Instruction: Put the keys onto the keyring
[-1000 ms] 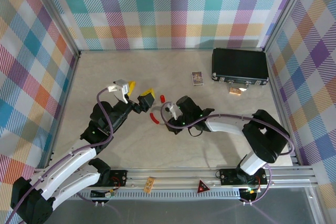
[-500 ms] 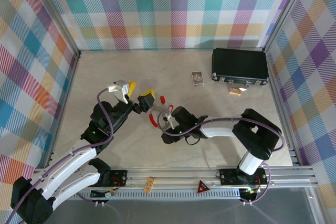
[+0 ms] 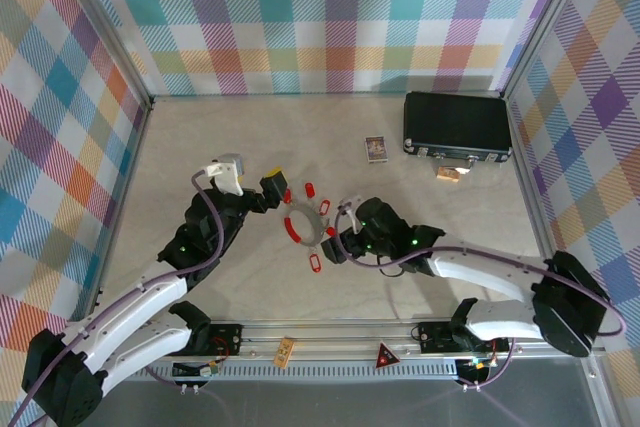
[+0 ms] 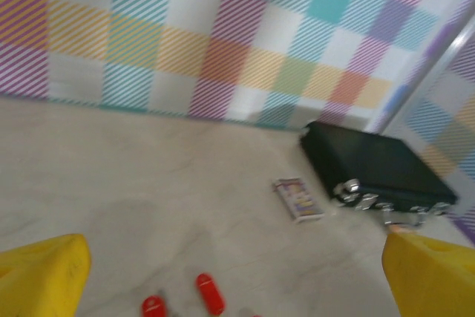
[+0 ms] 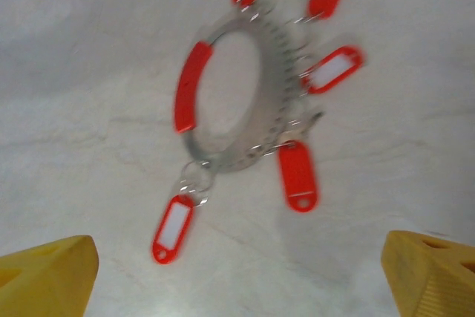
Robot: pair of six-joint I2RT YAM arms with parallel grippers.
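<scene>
Currently the left fingers (image 4: 41,280) stand wide apart and hold nothing. Their yellow tips sit at the bottom corners of the left wrist view, cut off by the frame, above the bare pale worktop (image 4: 148,183). The right fingers (image 5: 44,276) are likewise spread wide, empty and touching nothing, with the tips cropped at the lower corners.

The thin grey loop keyring with a red section (image 5: 191,87) lies flat on the worktop between the two sets of fingers. It is about midway between the left and right edges and nearer the near edge than the far one.

The small red oblong plastic key tags (image 5: 298,176) fan around the loop; five counted from the right wrist. Each seems joined to it by a small metal link, but motion blur obscures the joints. Two tags show pale inserts with nothing legible.

A black hard case with metal latches (image 3: 457,127) sits at the far right corner. A small picture card (image 3: 376,150) lies just left of it, its print too small to read. A small tan item (image 3: 449,175) lies just in front of the case; cannot identify.
</scene>
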